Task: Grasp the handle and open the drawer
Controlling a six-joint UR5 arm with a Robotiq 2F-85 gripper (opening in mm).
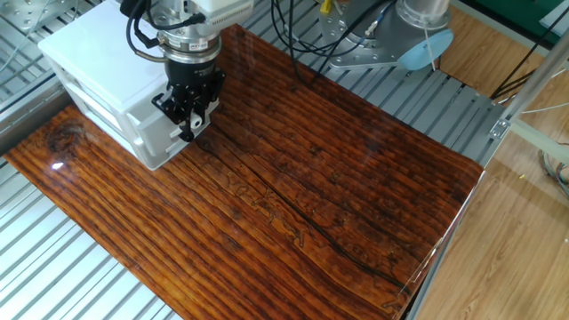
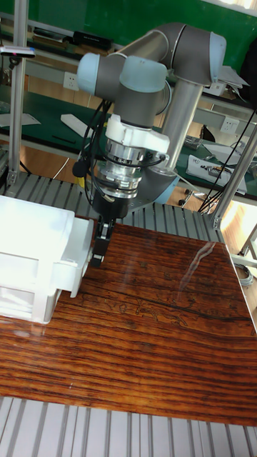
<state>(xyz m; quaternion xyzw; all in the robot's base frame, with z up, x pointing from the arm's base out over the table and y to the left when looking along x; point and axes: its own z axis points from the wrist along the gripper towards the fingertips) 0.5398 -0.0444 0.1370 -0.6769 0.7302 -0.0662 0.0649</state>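
We are at the grasp, with the pull already begun.
In the fixed view our gripper [image 1: 189, 127] hangs against the drawer [image 1: 158, 135] front, hiding the handle; whether it pinches we cannot tell. In the tall view the drawer [image 2: 63, 275] looks barely out; we need to keep pulling straight outward.

The black gripper [image 1: 188, 127] points down at the front of the white drawer [image 1: 158, 133], which stands on the dark wooden table [image 1: 338, 196].
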